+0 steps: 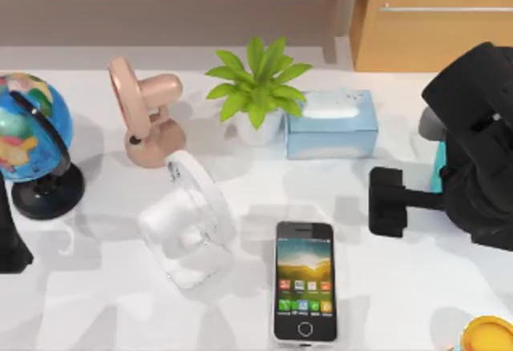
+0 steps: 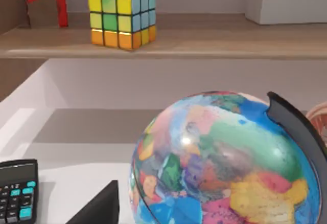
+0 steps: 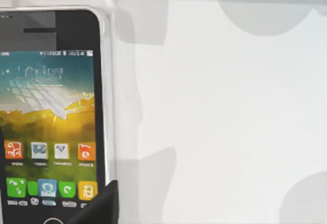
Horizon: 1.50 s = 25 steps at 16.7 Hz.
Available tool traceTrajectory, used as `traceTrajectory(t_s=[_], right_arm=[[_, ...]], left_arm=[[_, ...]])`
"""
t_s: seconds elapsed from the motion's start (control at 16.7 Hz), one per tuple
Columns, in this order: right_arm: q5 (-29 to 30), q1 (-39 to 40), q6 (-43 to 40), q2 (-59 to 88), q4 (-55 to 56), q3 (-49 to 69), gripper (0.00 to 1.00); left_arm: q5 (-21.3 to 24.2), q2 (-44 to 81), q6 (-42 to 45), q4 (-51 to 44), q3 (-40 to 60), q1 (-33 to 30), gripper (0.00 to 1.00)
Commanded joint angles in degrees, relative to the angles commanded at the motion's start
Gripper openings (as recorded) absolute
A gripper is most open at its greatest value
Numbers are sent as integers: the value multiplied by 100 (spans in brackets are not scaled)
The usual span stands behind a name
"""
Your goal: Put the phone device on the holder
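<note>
The phone device [image 1: 304,283] lies flat and face up near the table's front edge, with a silver rim and a lit screen of app icons. In the right wrist view the phone device [image 3: 51,116] fills the side of the picture from close above. My right gripper [image 1: 389,201] hovers over the table to the right of the phone and a little behind it, holding nothing. A teal piece [image 1: 437,167] peeks out beside the right arm. My left gripper [image 1: 12,243] is parked at the far left edge beside the globe.
A globe [image 1: 32,139] stands at the far left, a pink fan [image 1: 144,114] and the white holder [image 1: 188,219] left of centre. A potted plant [image 1: 256,94] and a blue tissue box [image 1: 333,123] sit at the back. A yellow object [image 1: 489,335] lies at the front right corner.
</note>
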Motion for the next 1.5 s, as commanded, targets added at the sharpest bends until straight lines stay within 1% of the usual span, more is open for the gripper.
traceTrajectory(t_s=[0.18, 0.36, 0.6, 0.9, 1.02, 1.26, 1.5], right_arm=[[103, 745, 682, 1319, -374, 947, 100], [190, 1315, 1197, 2307, -503, 1683, 100], [264, 1618, 1503, 2834, -475, 2156, 100], [255, 1602, 1503, 2810, -465, 2125, 100], [266, 1707, 1594, 2751, -365, 1952, 100], [298, 1989, 1867, 2776, 157, 1419, 100], [306, 1943, 1835, 3087, 806, 1047, 100]], left_arm=[[0, 0, 0, 0, 0, 0, 100], [0, 0, 0, 0, 0, 0, 100], [0, 0, 0, 0, 0, 0, 100], [0, 0, 0, 0, 0, 0, 100], [0, 0, 0, 0, 0, 0, 100], [0, 0, 0, 0, 0, 0, 100], [0, 0, 0, 0, 0, 0, 100]])
